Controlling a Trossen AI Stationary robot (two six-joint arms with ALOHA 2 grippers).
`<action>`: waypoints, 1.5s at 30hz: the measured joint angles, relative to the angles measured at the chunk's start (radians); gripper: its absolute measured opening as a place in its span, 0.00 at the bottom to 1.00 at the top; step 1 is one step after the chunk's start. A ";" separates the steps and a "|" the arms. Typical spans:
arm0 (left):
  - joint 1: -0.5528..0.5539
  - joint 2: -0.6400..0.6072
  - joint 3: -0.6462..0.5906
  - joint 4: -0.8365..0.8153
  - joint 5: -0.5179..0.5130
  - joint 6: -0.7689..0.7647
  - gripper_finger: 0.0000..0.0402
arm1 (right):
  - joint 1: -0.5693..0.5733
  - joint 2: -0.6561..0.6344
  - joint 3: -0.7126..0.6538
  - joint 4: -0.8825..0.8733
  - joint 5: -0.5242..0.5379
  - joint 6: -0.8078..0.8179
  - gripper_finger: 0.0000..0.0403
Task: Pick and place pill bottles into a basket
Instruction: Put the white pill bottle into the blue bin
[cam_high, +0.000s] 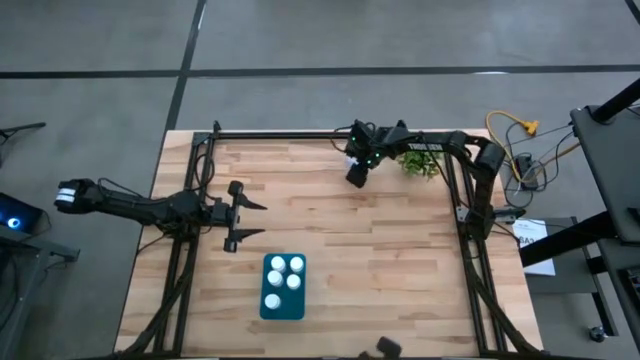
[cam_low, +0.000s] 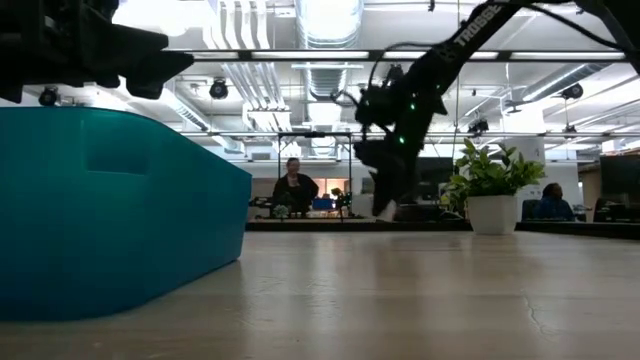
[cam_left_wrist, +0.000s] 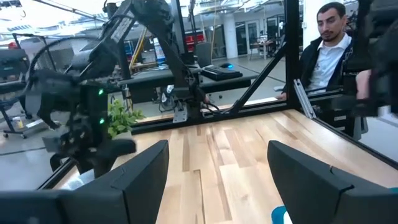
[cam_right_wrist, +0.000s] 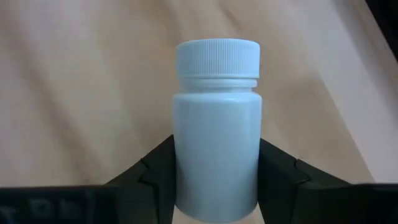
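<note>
My right gripper (cam_high: 355, 176) is at the table's far side, near the plant, shut on a white pill bottle (cam_right_wrist: 216, 124) with a ribbed white cap. In the low view the right gripper (cam_low: 388, 195) hangs above the tabletop. The teal basket (cam_high: 300, 309) stands near the table's near edge and holds several white bottles (cam_high: 277, 264) standing upright, caps up. It fills the left of the low view (cam_low: 100, 220). My left gripper (cam_high: 250, 220) is open and empty, just beyond the basket's far left corner, and it also shows in its wrist view (cam_left_wrist: 217, 180). My right gripper pinches the bottle's body (cam_right_wrist: 186, 168) between its two fingers (cam_right_wrist: 155, 177), one on each side, below the cap. The cap end (cam_right_wrist: 217, 59) sticks out past the fingertips. In the low view the bottle's end (cam_low: 385, 211) shows under the gripper, clear of the table.
A small green plant in a white pot (cam_high: 420, 163) stands at the far right, beside my right gripper. Black frame rails (cam_high: 300, 135) run along the far edge and both sides. A person (cam_left_wrist: 329, 37) sits beyond the table. Bare wood lies between the basket and my right gripper.
</note>
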 joint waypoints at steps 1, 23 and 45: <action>0.000 0.001 0.000 -0.005 -0.001 0.000 0.64 | 0.020 -0.008 -0.003 0.024 -0.014 -0.023 0.37; 0.000 0.126 0.068 -0.100 -0.081 -0.028 0.64 | 0.442 -0.091 0.091 0.197 -0.166 -0.129 0.37; -0.001 0.574 0.359 -0.095 -0.075 -0.049 0.64 | 0.554 -0.091 0.145 0.179 -0.025 -0.157 0.37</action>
